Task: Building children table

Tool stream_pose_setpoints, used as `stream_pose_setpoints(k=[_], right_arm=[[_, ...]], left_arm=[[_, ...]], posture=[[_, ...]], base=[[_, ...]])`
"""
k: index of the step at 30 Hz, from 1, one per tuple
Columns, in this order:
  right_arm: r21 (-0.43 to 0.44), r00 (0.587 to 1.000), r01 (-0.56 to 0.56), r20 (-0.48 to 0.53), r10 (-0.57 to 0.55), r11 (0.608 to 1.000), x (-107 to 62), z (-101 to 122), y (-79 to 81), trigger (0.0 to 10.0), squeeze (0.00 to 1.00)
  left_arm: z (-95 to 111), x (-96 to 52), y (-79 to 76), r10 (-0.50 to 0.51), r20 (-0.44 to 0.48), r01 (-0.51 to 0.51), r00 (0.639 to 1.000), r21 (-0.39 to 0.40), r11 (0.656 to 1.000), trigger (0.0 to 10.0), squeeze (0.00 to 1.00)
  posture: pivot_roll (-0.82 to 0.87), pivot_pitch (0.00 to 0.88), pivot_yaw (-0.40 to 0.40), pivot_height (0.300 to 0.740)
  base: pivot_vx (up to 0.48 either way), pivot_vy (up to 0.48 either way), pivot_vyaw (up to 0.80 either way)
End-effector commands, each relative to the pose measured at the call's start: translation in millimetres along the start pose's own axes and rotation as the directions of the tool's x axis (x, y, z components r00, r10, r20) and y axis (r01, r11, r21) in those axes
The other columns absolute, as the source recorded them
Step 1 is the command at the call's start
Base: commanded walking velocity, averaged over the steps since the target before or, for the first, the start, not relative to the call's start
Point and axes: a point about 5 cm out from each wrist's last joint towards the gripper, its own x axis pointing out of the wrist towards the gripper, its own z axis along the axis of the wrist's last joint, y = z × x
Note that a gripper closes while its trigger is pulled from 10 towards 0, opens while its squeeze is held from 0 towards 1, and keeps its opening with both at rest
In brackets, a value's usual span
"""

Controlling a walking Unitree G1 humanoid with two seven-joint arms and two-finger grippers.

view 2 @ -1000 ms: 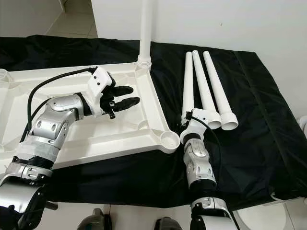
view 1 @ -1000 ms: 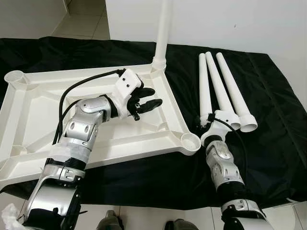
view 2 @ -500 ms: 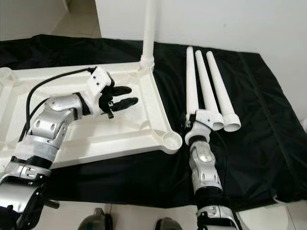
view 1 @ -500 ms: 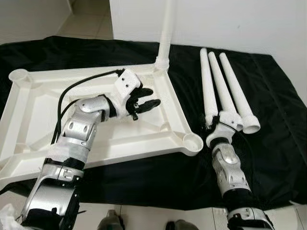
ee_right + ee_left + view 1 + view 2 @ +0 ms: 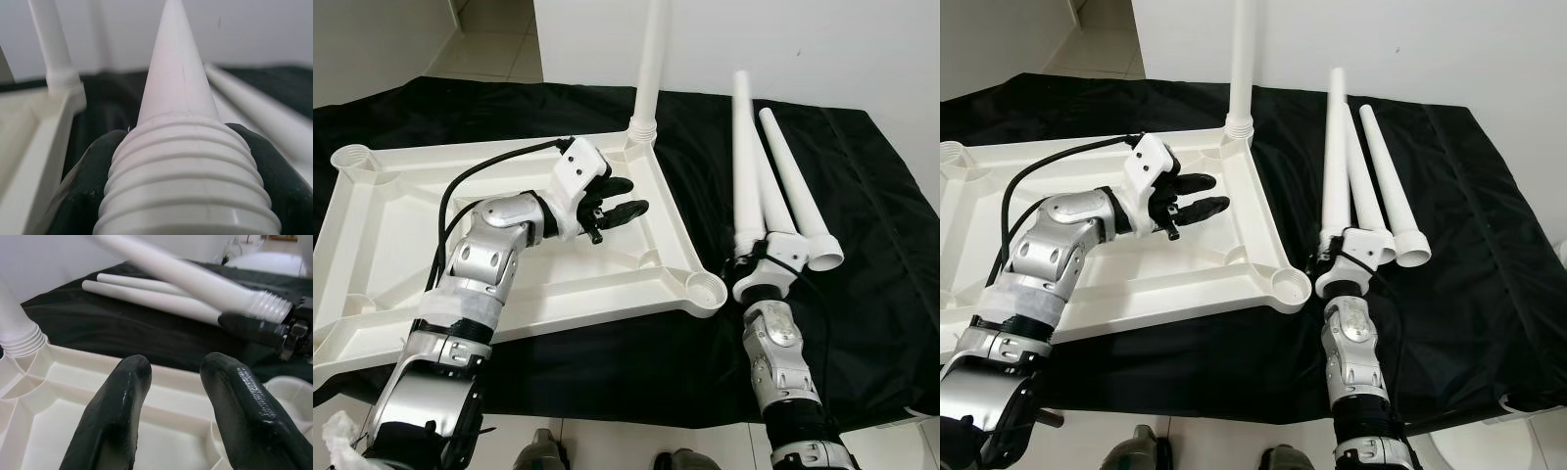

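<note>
A white table top (image 5: 382, 225) lies upside down on black cloth. One white leg (image 5: 649, 69) stands upright in its far right corner. My right gripper (image 5: 759, 266) is shut on the threaded end of a second leg (image 5: 745, 157), which tilts up off the cloth; the ribbed thread (image 5: 186, 171) sits between the black fingers (image 5: 78, 196). Two more legs (image 5: 793, 181) lie flat beside it. My left gripper (image 5: 628, 196) hovers open and empty over the top's underside near its right rim, its fingers (image 5: 122, 421) apart. The near right corner socket (image 5: 705, 290) is empty, just left of the right gripper.
The black cloth (image 5: 871, 274) covers a table up to a white wall (image 5: 842, 49) behind. Another empty socket (image 5: 352, 157) sits at the far left corner. Pale tiles (image 5: 607, 446) show at the cloth's near edge.
My right gripper has raised the held leg, so its thin end now points up off the cloth instead of lying with the other two. The left arm has barely moved.
</note>
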Motion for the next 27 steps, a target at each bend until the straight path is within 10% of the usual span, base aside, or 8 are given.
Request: stream_pose_setpoints(k=[1, 6, 7, 16, 17, 27], right_arm=[[-0.015, 0.993, 0.000, 0.118, 0.002, 1.000, 4.1, 19, -1.5, 10.0, 0.00], [-0.041, 0.973, -0.007, 0.230, 0.017, 0.999, 10.2, 44, -3.7, 10.0, 0.00], [-0.050, 0.961, -0.024, 0.273, 0.036, 0.998, 13.1, 56, -3.2, 10.0, 0.00], [-0.097, 0.924, -0.068, 0.370, 0.099, 0.993, 20.5, 87, -2.7, 10.0, 0.00], [-0.112, 0.917, -0.071, 0.383, 0.109, 0.991, 21.7, 91, -3.6, 10.0, 0.00], [-0.166, 0.870, -0.193, 0.427, 0.246, 0.967, 22.5, 111, 11.2, 10.0, 0.00]], left_arm=[[5, 2.6, 4.7, 0.050, 0.019, -0.049, 0.999, -0.048, 0.998, 10.0, 0.00], [21, 5.7, 6.4, -0.008, 0.096, 0.020, 0.995, -0.123, 0.992, 10.0, 0.00], [28, 7.8, 7.8, -0.032, 0.137, 0.057, 0.990, -0.186, 0.981, 10.0, 1.00], [57, 10.3, 14.5, -0.105, 0.269, 0.178, 0.957, -0.264, 0.948, 10.0, 1.00], [63, 11.0, 17.5, -0.112, 0.281, 0.192, 0.953, -0.276, 0.942, 10.0, 0.00], [89, 16.5, 20.8, -0.137, 0.378, 0.307, 0.915, -0.434, 0.847, 10.0, 0.00]], posture=[[0.05, 0.030, 0.016, 0.740], [0.05, 0.018, 0.015, 0.740], [0.05, 0.013, 0.014, 0.740], [0.03, 0.003, 0.017, 0.740], [0.03, 0.001, 0.017, 0.740], [0.02, 0.000, 0.022, 0.740]], base=[[0.000, 0.000, 0.00], [0.000, 0.000, 0.00], [0.000, 0.000, 0.00], [0.000, 0.000, 0.00], [0.000, 0.000, 0.00], [0.000, 0.000, 0.00]])
